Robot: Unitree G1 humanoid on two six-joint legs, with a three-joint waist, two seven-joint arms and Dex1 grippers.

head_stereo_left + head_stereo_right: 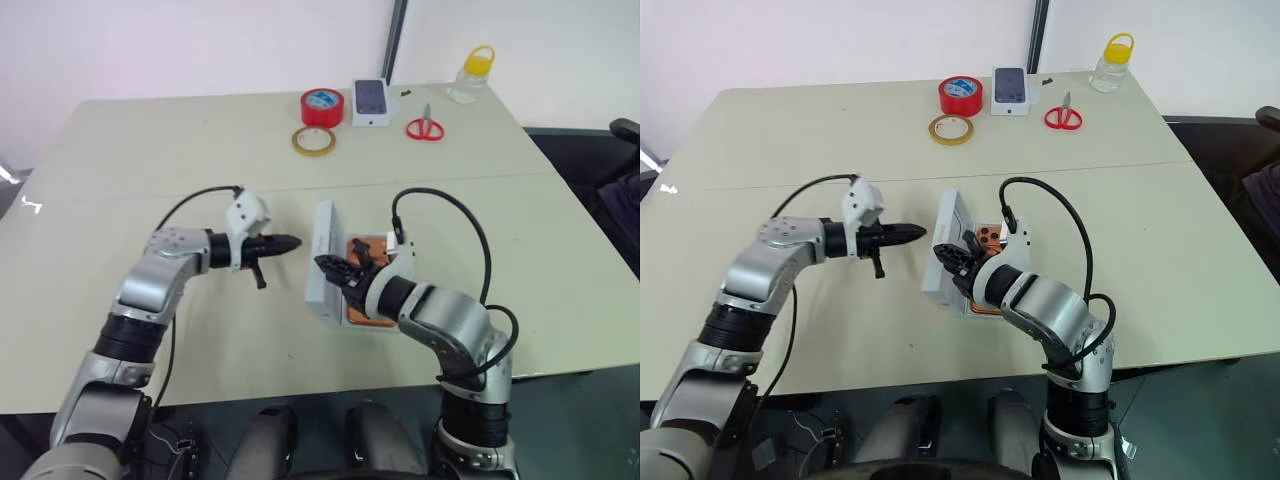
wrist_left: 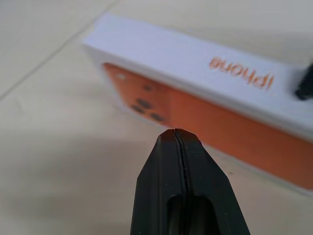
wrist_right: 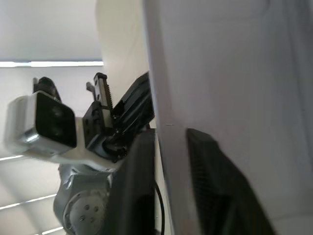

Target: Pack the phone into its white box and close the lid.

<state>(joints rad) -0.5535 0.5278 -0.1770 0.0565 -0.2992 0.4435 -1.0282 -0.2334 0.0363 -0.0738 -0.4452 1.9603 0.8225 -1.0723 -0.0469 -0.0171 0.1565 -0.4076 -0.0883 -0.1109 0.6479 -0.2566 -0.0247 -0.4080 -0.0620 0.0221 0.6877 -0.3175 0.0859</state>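
The white lid stands on its long edge, tilted, over the left side of the white box. Its orange printed outside faces my left gripper. That gripper is shut, level, its tip a short way from the lid without touching it. My right gripper reaches in from the right. Its fingers are apart, one on each side of the lid's wall. The orange phone lies in the box behind the lid, mostly hidden by my right arm.
At the table's far side sit a red tape roll, a tan tape ring, a small white box picturing a dark phone, red scissors and a yellow-capped bottle. The table's front edge runs just below both arms.
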